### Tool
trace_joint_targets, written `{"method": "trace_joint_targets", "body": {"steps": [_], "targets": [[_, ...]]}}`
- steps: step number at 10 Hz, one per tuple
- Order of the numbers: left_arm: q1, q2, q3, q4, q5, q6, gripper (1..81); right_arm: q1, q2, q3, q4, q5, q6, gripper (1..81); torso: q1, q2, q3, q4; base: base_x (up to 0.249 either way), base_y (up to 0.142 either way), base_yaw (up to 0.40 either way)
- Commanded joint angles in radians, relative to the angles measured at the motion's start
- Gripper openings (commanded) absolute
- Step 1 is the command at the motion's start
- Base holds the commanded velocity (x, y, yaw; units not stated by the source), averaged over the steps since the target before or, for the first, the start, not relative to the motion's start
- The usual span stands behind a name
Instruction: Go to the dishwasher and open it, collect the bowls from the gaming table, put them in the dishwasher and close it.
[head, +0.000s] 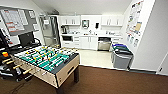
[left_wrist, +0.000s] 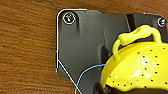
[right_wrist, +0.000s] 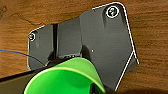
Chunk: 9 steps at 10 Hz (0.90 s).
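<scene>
Fingers of both grippers are hidden, so their state is unclear. Yellow perforated plastic colander (left_wrist: 140, 67) and green plastic bowl (right_wrist: 67, 76) sit cut off (each close to one wrist camera). Grey steel-fronted dishwasher (head: 104, 45) stands small and blurred.

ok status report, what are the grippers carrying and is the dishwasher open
Yellow colander at left gripper, green bowl at right gripper; grip unclear. Dishwasher ahead, looks closed. Bins beside it.

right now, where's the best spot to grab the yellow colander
Probably the colander is best taken by its loop handle: it stands clear of the rounded, perforated wall, which looks too smooth and curved to pinch. Come in from the handle's end, with fingers either side of the loop's bar.
</scene>
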Motion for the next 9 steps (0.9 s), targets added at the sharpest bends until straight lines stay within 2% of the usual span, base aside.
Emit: {"method": "trace_joint_targets", "body": {"steps": [1, 9], "targets": [[-0.033, -0.006, -0.001, 0.006, 0.054, 0.007, 1.0, 0.035, -0.017, 0.006, -0.007, -0.060, -0.005, 1.0, 0.000, 0.000, 0.000, 0.000, 0.177, -0.093, 0.000], [-0.033, -0.005, -0.001, 0.008, 0.054, 0.007, 1.0, 0.034, -0.015, 0.006, -0.007, -0.060, -0.003, 1.0, -0.001, 0.000, 0.000, 0.000, 0.177, -0.093, 0.000]]}}
